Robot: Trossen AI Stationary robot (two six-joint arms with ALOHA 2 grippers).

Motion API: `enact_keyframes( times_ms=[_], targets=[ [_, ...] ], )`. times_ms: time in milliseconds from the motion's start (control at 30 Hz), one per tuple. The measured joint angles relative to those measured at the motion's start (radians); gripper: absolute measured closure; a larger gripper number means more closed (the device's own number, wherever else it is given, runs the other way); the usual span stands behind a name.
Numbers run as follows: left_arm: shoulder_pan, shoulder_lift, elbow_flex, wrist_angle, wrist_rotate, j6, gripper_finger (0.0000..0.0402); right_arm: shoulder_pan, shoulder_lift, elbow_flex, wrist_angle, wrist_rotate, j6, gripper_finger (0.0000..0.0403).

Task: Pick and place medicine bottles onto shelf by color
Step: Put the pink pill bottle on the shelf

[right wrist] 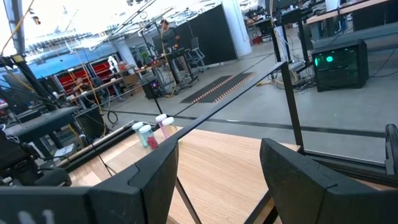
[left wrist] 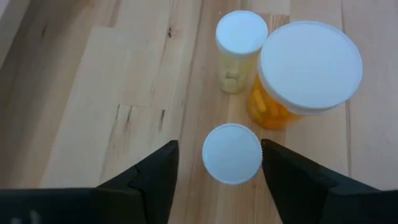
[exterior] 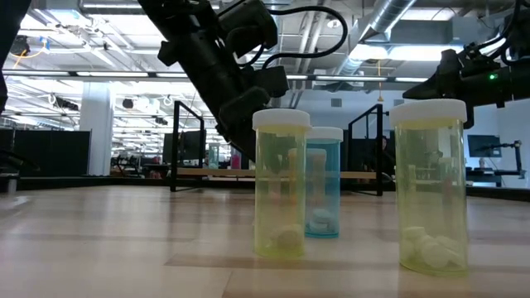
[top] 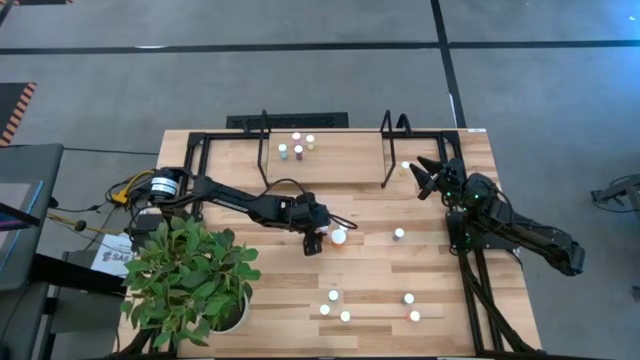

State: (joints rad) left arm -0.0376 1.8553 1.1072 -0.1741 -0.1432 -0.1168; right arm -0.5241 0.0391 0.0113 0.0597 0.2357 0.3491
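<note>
My left gripper (top: pixel 312 240) is open at the table's middle, pointing down. Its fingers stand on either side of a small white-capped bottle (left wrist: pixel 232 154), with a gap showing only on the left. Just beyond stand a yellowish bottle (left wrist: pixel 240 51) and the larger orange bottle (left wrist: pixel 305 71), which also shows in the high view (top: pixel 339 237). The shelf (top: pixel 330 158) stands at the far edge with several small bottles (top: pixel 297 146) on its board. My right gripper (top: pixel 428 172) is open and empty beside the shelf's right end loop (top: pixel 390 150).
Loose bottles stand on the table: one right of centre (top: pixel 399 234) and two small groups near the front (top: pixel 334 307) (top: pixel 411 307). A potted plant (top: pixel 190 275) fills the near left corner. In the low view two yellowish bottles (exterior: pixel 281 182) (exterior: pixel 431 190) and a teal one (exterior: pixel 321 192) stand close.
</note>
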Motion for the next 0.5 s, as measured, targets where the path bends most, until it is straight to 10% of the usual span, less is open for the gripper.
enact_keyframes(
  times_ms=[500],
  targets=[
    [0.004,-0.012,0.0,-0.004,-0.003,-0.052,0.0288,0.0,0.0,0.0,0.0,0.0,0.0,0.0154]
  ],
)
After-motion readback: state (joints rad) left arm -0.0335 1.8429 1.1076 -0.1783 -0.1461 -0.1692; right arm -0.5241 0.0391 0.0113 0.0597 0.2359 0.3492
